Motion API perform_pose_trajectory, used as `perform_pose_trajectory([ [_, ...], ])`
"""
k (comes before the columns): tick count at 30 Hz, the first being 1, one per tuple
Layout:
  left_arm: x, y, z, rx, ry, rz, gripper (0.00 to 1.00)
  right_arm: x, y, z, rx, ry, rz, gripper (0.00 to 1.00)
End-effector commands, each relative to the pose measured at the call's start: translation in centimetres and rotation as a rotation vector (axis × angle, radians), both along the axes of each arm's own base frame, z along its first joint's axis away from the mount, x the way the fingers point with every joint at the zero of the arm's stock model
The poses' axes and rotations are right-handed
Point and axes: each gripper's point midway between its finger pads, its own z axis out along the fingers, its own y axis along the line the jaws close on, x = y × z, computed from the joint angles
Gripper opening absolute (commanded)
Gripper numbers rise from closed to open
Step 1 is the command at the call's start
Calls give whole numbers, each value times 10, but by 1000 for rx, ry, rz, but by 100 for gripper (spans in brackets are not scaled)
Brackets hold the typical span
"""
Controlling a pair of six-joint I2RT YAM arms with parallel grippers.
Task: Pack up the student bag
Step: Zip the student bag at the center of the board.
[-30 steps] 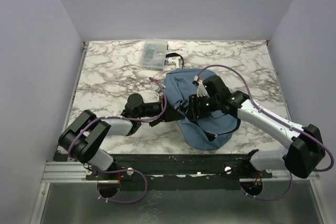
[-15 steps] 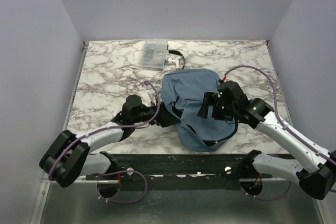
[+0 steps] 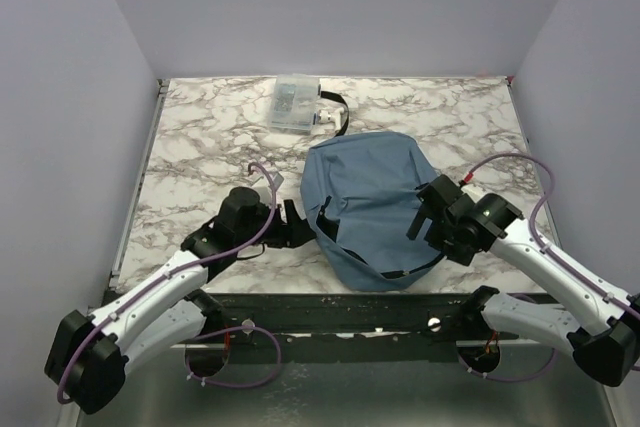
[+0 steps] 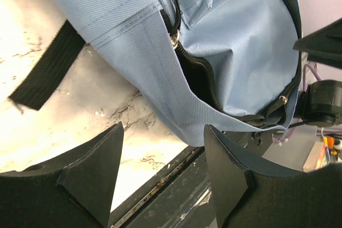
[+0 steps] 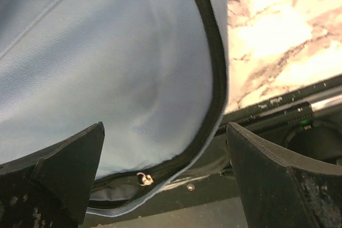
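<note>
The student bag lies flat on the marble table near the front edge, dusty-blue with a black zip. Its zip gapes part-way open on the left side. My left gripper sits just left of the bag, open, with nothing between its fingers; the bag's lower edge lies just beyond them. My right gripper hovers over the bag's right side, open wide and empty. Below it I see the blue fabric and a metal zip pull.
A small clear plastic box stands at the back of the table, with a black strap and white buckle beside it. Another black strap trails from the bag onto the marble. The table's dark front rail runs just below the bag.
Both grippers have opened and let go of the bag. Both arms have drawn back from it, the left one leftward and the right one rightward. The bag has settled flat.
</note>
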Motion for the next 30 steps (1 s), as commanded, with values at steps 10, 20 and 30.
perform_pose_trajectory([
  [10,8,-10,102,-108,-124,36,61,-31,33,-15,298,45,6,65],
  [20,-33,-111,134,-82,-268,-425,58,-28,46,-28,335,76,11,1],
  [30,-61,-172,93,-46,-165,-683,44,18,60,48,604,-585,208,1],
])
